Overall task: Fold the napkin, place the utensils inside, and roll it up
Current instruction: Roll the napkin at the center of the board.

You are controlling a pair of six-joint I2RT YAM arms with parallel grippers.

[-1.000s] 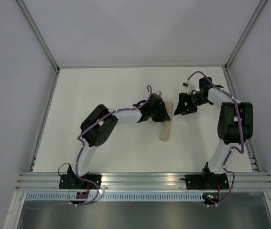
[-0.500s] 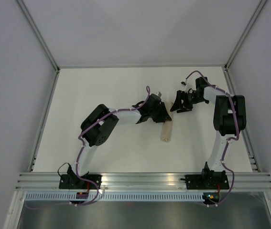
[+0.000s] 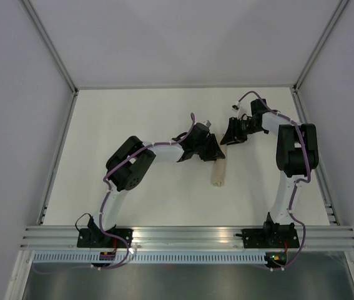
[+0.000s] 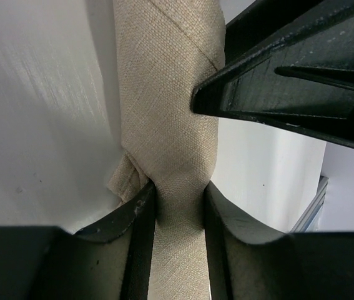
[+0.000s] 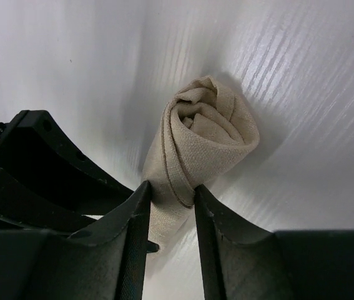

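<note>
Napkin (image 3: 217, 174) lies as a tight tan roll on the white table (image 3: 133, 112), mid-field. Left gripper (image 4: 178, 200) clamps the roll mid-length, fingers pressed on both sides. Right gripper (image 5: 170, 194) is closing on the far spiral end, cloth between both fingers.

- One napkin (image 3: 217, 174), wound into a single tan roll; the wrist views show the same one (image 4: 170, 125) (image 5: 201, 134).
- Two arms: the left arm (image 3: 130, 165) and the right arm (image 3: 295, 150).
- Two pincers: the left pincer (image 3: 210, 150) (image 4: 178, 200) and the right pincer (image 3: 230, 133) (image 5: 170, 194).
- Two fingers (image 4: 133, 237) on each pincer, four in all.
- Two purple cables (image 3: 193, 120), one along each arm.
- One white worktop (image 3: 133, 112).
- One metal rail (image 3: 189, 234) at the near edge, carrying two arm bases.
- Three pale walls (image 3: 183, 37).
</note>
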